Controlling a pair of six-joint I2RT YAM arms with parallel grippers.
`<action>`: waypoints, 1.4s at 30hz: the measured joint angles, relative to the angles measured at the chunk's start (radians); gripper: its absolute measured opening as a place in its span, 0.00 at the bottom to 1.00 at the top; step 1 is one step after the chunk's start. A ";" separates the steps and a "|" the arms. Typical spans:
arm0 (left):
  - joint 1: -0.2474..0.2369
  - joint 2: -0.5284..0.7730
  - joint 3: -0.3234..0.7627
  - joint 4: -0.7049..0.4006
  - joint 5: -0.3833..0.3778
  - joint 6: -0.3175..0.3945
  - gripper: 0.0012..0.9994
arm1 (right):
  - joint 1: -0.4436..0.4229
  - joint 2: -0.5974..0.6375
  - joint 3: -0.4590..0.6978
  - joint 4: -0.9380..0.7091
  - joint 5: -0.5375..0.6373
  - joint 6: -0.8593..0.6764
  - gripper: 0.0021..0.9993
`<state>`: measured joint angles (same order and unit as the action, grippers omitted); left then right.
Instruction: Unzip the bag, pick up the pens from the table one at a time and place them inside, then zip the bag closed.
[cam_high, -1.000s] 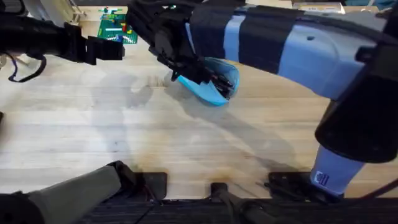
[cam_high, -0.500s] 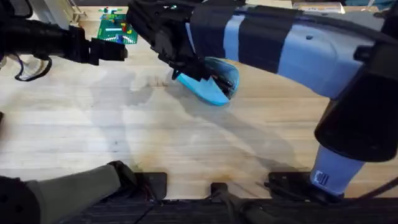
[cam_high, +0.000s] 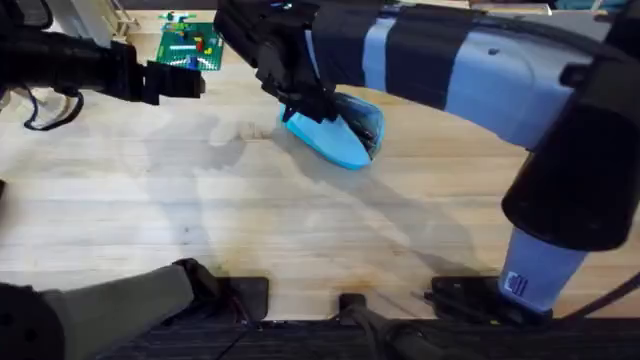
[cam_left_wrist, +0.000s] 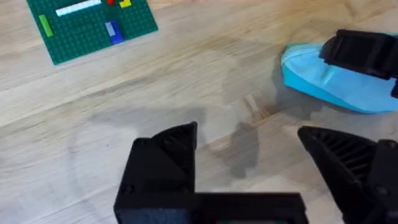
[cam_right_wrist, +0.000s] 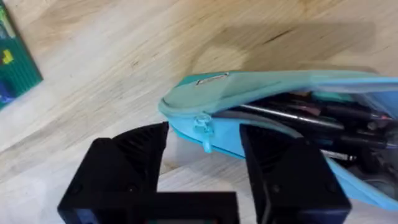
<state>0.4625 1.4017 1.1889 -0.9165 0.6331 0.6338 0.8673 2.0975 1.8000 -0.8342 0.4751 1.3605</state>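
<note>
Bag (cam_high: 338, 135) lies unzipped on the surface (cam_high: 300, 230), pens (cam_right_wrist: 311, 115) inside. Right end effector (cam_right_wrist: 205, 152) has shifted slightly up the bag since 0.5 s ago, fingers apart astride the zipper pull (cam_right_wrist: 203, 126). Left end effector (cam_left_wrist: 249, 155) open, unchanged, well apart.

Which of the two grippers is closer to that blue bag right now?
The right. The right gripper sits right at the bag, its open fingers straddling the end with the zipper pull. The left gripper hangs open well off to the side, near the green brick plate.
</note>
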 joint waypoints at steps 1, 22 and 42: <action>0.000 0.000 0.000 0.000 0.000 0.000 0.99 | 0.000 0.000 0.000 0.003 0.000 -0.004 0.69; 0.000 0.000 0.000 0.000 0.000 0.002 0.99 | 0.000 0.047 0.002 0.014 0.005 -0.031 0.49; 0.000 0.000 0.000 0.000 0.000 0.003 0.99 | -0.002 0.047 0.002 0.018 0.004 -0.033 0.13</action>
<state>0.4625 1.4016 1.1889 -0.9165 0.6331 0.6365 0.8654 2.1442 1.8023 -0.8163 0.4794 1.3272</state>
